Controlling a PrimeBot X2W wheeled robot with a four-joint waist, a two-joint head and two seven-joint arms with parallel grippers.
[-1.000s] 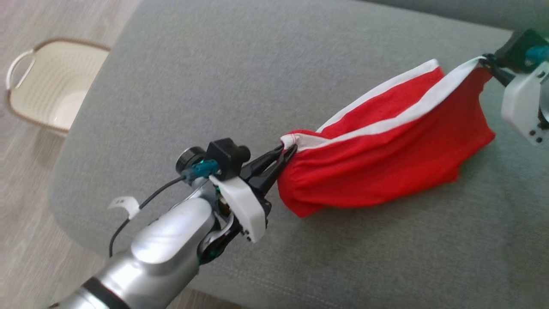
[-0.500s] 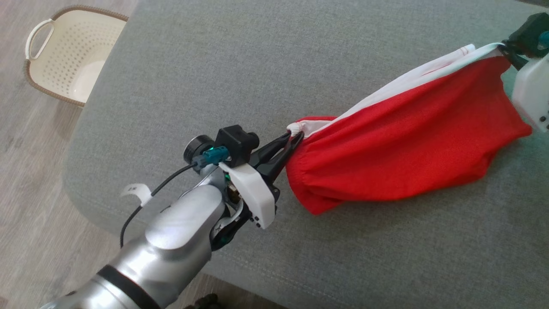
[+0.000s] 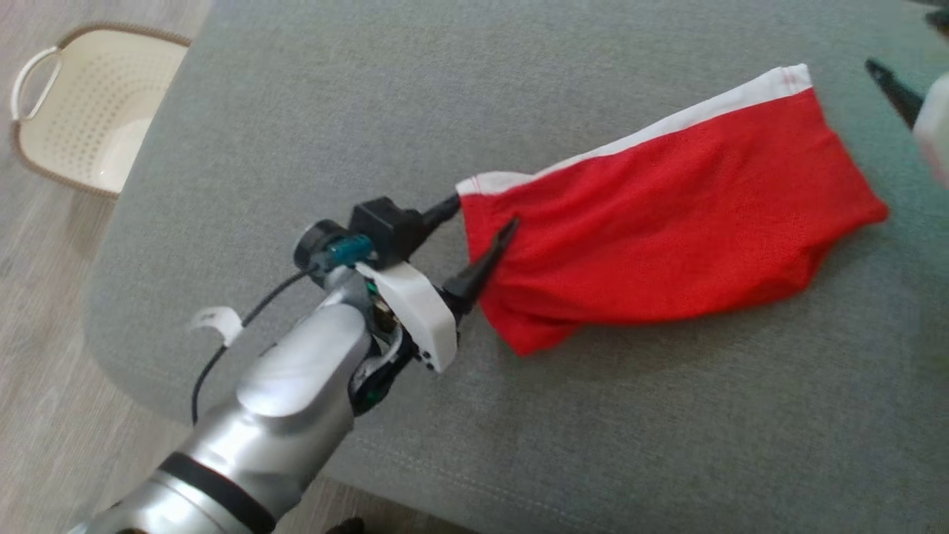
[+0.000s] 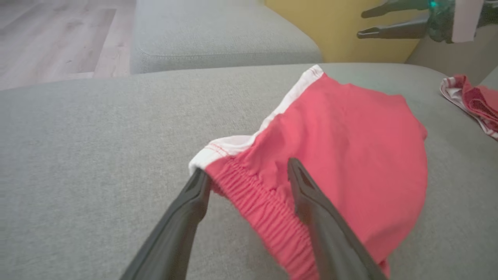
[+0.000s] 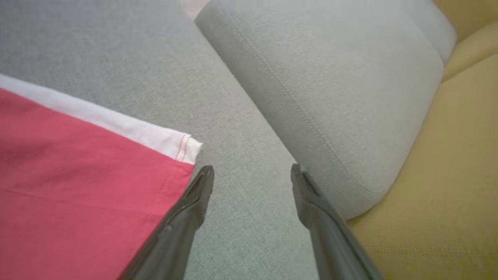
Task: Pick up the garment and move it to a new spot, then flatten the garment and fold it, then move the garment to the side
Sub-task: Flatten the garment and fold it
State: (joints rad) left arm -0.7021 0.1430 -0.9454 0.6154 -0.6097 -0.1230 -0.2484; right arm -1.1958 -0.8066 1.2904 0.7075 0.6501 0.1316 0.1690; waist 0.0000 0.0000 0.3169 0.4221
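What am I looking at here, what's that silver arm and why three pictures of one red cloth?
It is a two-armed robot handling laundry. The wide picture comes from a camera on its head; the other two come from cameras on its wrists, looking along each gripper's two dark fingers. The silver arm ends in the left gripper, open, its fingers astride one end of the red garment. The right gripper is open too, beside the far corner. So nothing is held: the garment lies on the grey sofa cushion. A cream basket stands on the floor, and another red cloth lies nearby on the sofa.
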